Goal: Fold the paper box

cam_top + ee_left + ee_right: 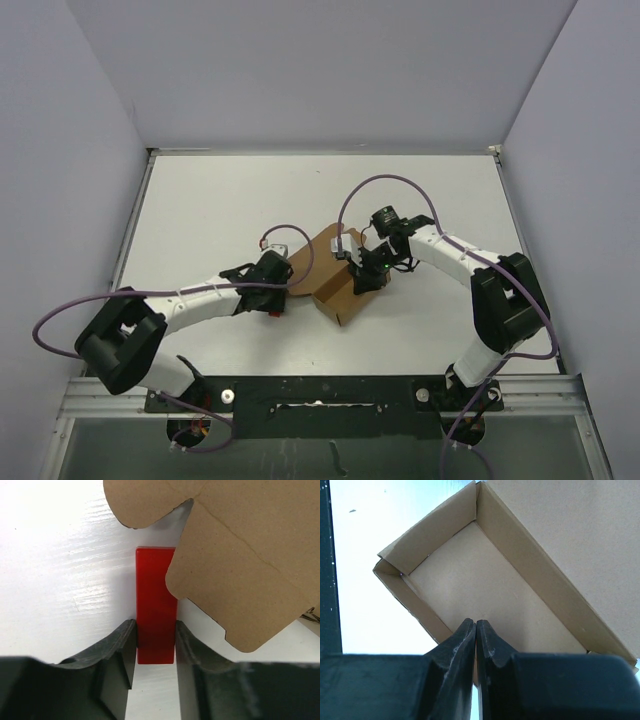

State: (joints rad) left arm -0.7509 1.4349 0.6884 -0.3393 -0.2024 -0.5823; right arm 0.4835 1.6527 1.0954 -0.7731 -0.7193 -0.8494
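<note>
Two arms are working at the middle of the table [220,210], where the paper box [335,280] is lying partly formed between them, one end already standing up as a shallow tray and the lid panel spreading flat beyond it. The right gripper [476,622] is hovering at the tray's near wall with its fingers pressed tight together and no cardboard showing between them, so it is looking clenched on nothing. The left gripper [155,625] is grasping a red block [155,595], its fingers sitting flush against both long sides, just beside a rounded flap that is overhanging the block's far end.

Judging by its thin walls and sharp creases, the box is likely weighing very little and sliding easily on the smooth white surface. Its panels are probably behaving stiffly across their faces while bending readily along the scored lines, and a hard pinch is risking a dent or a torn tab. The best hold is probably a wall rim or a flap's free edge, taken near a crease, with the other arm bracing the tray floor so the whole thing is not skating away.
</note>
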